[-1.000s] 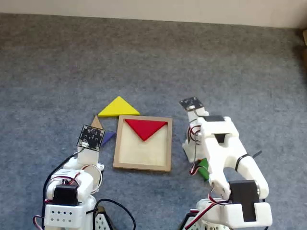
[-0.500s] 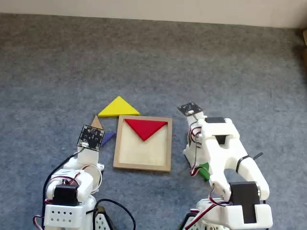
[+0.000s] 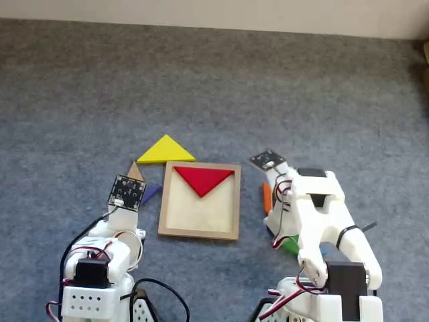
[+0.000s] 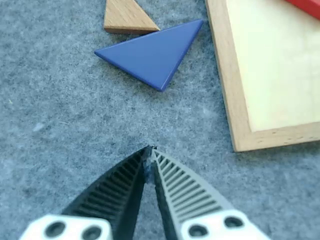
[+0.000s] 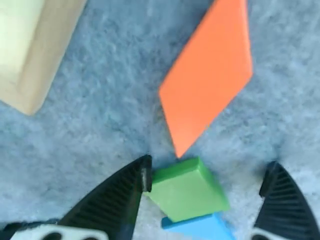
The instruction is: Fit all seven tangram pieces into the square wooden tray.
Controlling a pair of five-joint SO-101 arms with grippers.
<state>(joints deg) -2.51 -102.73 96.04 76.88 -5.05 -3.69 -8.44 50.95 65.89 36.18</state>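
Note:
The square wooden tray [image 3: 198, 231] lies between the two arms, with a red triangle [image 3: 203, 178] in its far part. A yellow triangle [image 3: 165, 149] lies just beyond the tray. A wood-coloured triangle [image 4: 126, 17] and a dark blue triangle [image 4: 152, 54] rest on the carpet left of the tray rim [image 4: 227, 85]. My left gripper [image 4: 150, 150] is shut and empty, near the blue triangle. My right gripper [image 5: 209, 171] is open, its jaws standing either side of a green piece [image 5: 186, 190]. An orange parallelogram [image 5: 207, 75] lies just beyond it, and a light blue piece [image 5: 200, 227] pokes out behind it.
Grey carpet covers the whole table. The right arm [image 3: 315, 215] stands over the green piece [image 3: 289, 244] and partly hides the orange piece [image 3: 267, 196]. The tray corner [image 5: 35, 65] is close to the right gripper. Open carpet stretches across the far half.
The right arm has drawn back toward its base and slightly right, uncovering the orange piece and a bit of light blue. The left arm has not moved.

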